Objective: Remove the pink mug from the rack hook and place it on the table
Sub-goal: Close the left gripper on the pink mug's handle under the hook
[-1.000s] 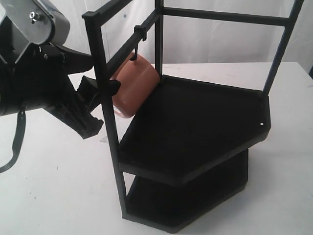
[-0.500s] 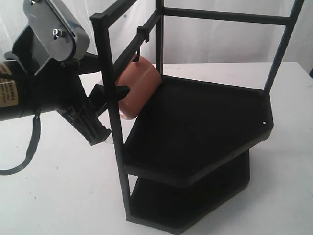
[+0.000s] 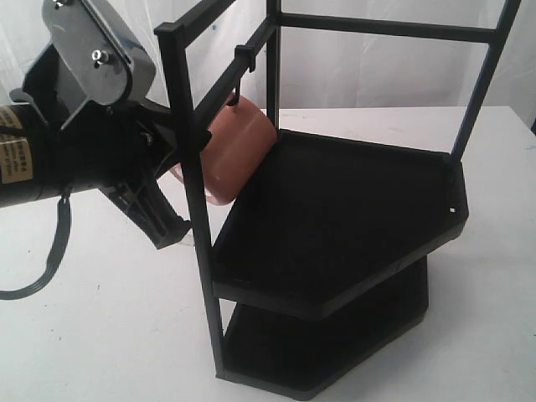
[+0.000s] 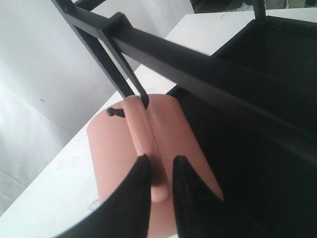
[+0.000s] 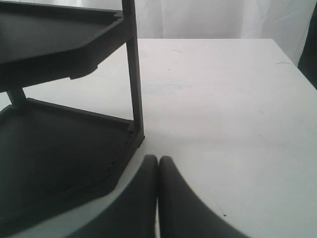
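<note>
Left claw [image 4: 158, 161]: drawn narrow, its two black fingers [image 4: 138, 183] closed on either side of the loop handle [image 4: 141, 134] of the pink mug [image 4: 185, 144], the handle being pinched between them. The mug's salmon body lies directly under the fingertips and is seen tilted, off the desk [image 3: 100, 318]. Just beyond the fingertips, the upper end of the handle is caught on the rack hook [image 4: 132, 91], from which the mug hangs. Further ahead of the claw, the hook is carried by a squarish black clip [image 4: 115, 24] on the top rail of the black rack [image 3: 188, 167]. The upper shelf [image 3: 335, 209] is found close beside the mug, past the claw; the lower shelf [image 3: 335, 335] sits beneath it on the white desk. Right claw [image 5: 158, 161]: fingers pressed together, nothing held between them. It is set low over the desk, with the rack's corner post [image 5: 133, 79] near and just ahead of its tips.
</note>
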Robot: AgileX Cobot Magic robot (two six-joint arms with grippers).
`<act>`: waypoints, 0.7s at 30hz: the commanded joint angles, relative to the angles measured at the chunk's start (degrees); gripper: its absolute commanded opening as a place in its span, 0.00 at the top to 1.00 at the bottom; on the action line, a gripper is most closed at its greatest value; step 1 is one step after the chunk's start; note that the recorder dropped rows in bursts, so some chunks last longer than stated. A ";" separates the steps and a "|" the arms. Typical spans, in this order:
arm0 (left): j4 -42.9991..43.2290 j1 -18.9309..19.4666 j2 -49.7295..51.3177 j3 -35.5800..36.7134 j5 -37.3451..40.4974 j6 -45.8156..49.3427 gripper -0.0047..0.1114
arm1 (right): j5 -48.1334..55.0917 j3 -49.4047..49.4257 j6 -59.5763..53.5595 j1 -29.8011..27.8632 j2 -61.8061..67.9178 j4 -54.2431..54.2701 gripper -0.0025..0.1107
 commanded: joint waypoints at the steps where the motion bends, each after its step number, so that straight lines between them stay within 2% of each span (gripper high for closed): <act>1: 0.10 -0.34 -0.18 0.30 -0.41 -0.02 0.79 | -0.51 -0.14 -0.01 0.09 -0.32 -0.02 0.98; 7: 0.10 -0.34 -0.18 0.30 -0.10 -0.02 0.79 | -0.51 -0.14 -0.01 0.09 -0.32 -0.02 0.98; 9: 0.10 -0.34 -0.18 0.30 -0.10 -0.02 0.74 | -0.51 -0.14 -0.01 0.09 -0.32 -0.02 0.98; 11: 0.10 -0.34 -0.18 0.30 -0.10 -0.14 0.67 | -0.51 -0.14 -0.01 0.09 -0.32 -0.02 0.98; 12: 0.10 -0.34 -0.18 0.30 -0.10 -0.14 0.59 | -0.51 -0.14 -0.01 0.09 -0.32 -0.02 0.98; 14: 0.10 -0.34 -0.18 0.30 -0.10 -0.14 0.54 | -0.51 -0.14 -0.01 0.09 -0.32 -0.02 0.98; 21: 0.10 -0.34 0.54 0.30 -0.10 -0.14 0.54 | -0.51 -0.14 -0.01 0.09 -0.32 -0.02 0.98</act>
